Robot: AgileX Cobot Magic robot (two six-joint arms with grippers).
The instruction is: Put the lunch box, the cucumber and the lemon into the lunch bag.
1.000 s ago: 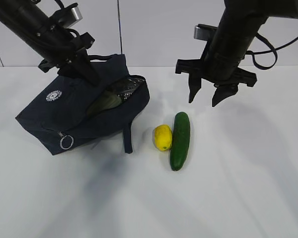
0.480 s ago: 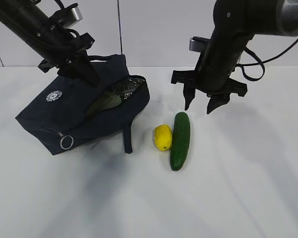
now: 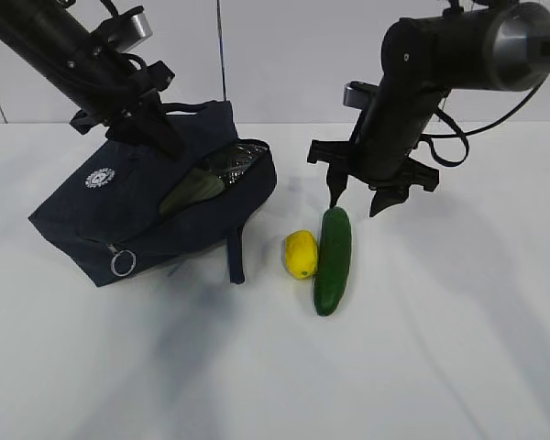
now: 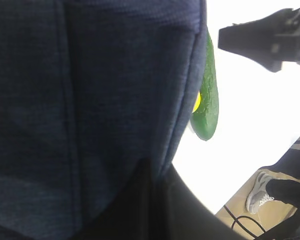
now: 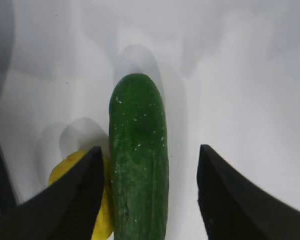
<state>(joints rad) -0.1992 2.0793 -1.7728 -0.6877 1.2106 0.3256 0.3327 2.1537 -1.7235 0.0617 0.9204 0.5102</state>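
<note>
White table point(image 3: 458, 348), wide right end effector point(image 3: 356, 203) above cucumber point(image 3: 334, 258).

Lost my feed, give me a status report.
Right gripper open above cucumber. Left gripper holds lunch bag, jaws unseen. Lemon touching cucumber, near one finger.

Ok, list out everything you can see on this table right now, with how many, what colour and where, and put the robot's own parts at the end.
lunch bag: one, dark navy, left of the table, mouth open towards the middle
lunch box: one, pale green lid over clear glass, showing inside the bag's opening
lemon: one, yellow, table centre, against the cucumber's left side
cucumber: one, dark green, lying on the table centre
table: one, white
left gripper: one, black, at the bag's top, fingers hidden by fabric
right gripper: one, black, open, just above the cucumber's far end
</note>
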